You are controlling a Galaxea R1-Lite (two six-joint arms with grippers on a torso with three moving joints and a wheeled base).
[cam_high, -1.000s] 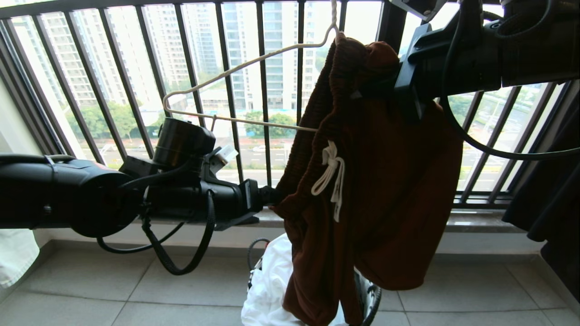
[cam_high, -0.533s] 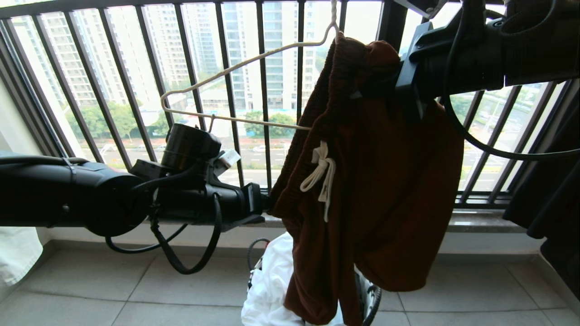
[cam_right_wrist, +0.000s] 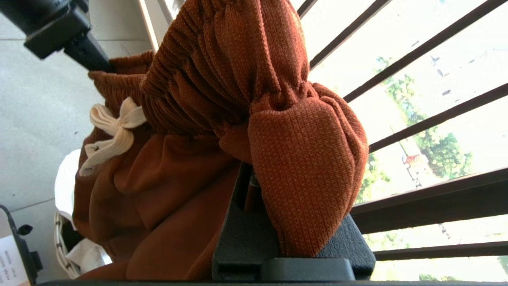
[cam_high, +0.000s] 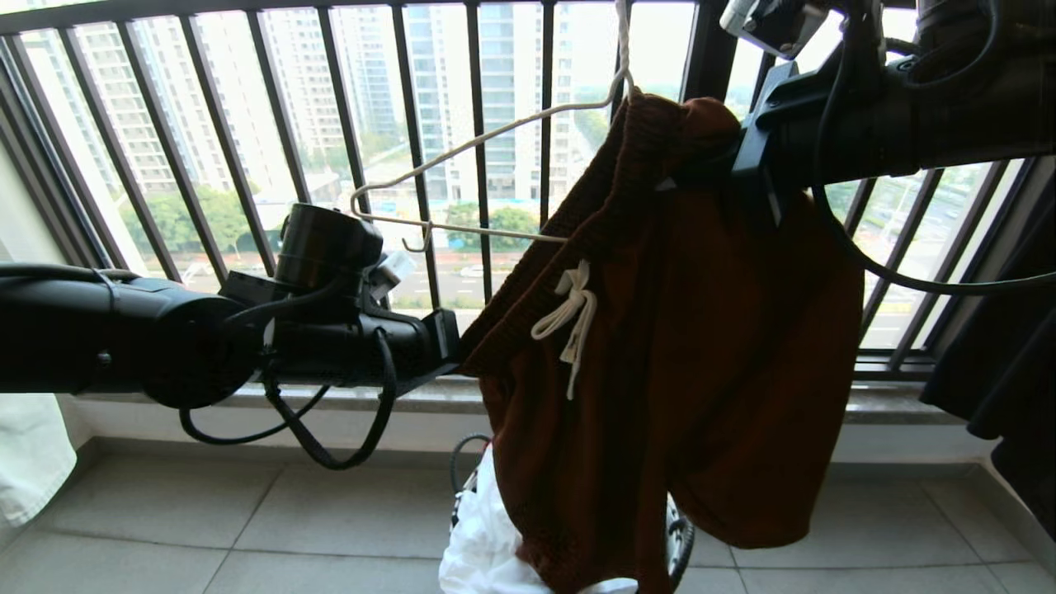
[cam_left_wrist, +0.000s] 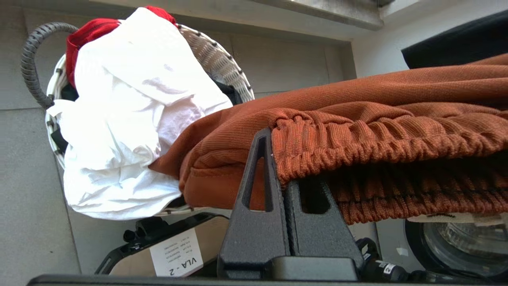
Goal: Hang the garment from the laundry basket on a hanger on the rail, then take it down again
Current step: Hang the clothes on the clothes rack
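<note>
The shorts [cam_high: 660, 330] hang above the laundry basket [cam_left_wrist: 222, 59], with one end of the hanger [cam_high: 495, 173] inside the waistband. The left hand [cam_high: 459, 356] is clenched on the low waistband corner, the right hand [cam_high: 726, 161] on the top corner. Next, the waistband likely needs spreading over the hanger's free arm. A second ago the left hand was open; the hanger has swung rightward.

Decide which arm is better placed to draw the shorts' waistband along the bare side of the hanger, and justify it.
Left, probably. The left tool is shut on the waistband's low end, below the bare end of the hanger. The right tool holds the shorts up near the hook.
</note>
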